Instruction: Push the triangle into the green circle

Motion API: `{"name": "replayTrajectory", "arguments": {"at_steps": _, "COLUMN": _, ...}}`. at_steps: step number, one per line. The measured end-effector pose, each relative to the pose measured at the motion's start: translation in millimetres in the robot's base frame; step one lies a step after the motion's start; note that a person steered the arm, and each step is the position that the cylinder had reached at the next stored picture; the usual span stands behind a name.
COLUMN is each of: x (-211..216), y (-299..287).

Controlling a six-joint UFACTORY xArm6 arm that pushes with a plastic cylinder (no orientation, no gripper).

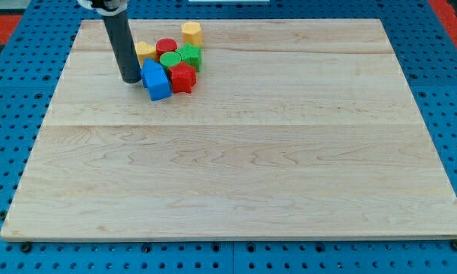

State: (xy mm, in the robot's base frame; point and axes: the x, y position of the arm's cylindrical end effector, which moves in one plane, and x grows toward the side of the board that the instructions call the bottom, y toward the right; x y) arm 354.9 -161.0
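Note:
My tip (129, 79) rests on the board at the view's upper left, right against the left side of a blue block (157, 81), which looks like a triangle or two pressed-together blue pieces. The green circle (169, 60) lies just up and right of the blue block. A red block (182, 78) sits right of the blue one. A green star-like block (191, 56) touches the green circle's right side. A red circle (166, 47) lies above the green circle. A yellow block (144, 52) is partly hidden behind the rod.
A yellow cylinder-like block (191, 33) stands apart at the top of the cluster. The wooden board (236, 167) lies on a blue pegboard (7, 137). The board's top edge is close behind the cluster.

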Motion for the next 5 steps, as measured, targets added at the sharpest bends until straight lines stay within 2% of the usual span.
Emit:
{"name": "replayTrajectory", "arguments": {"at_steps": 2, "x": 5, "y": 33}}
{"name": "replayTrajectory", "arguments": {"at_steps": 3, "x": -10, "y": 41}}
{"name": "replayTrajectory", "arguments": {"at_steps": 4, "x": -15, "y": 41}}
{"name": "replayTrajectory", "arguments": {"at_steps": 5, "x": -9, "y": 8}}
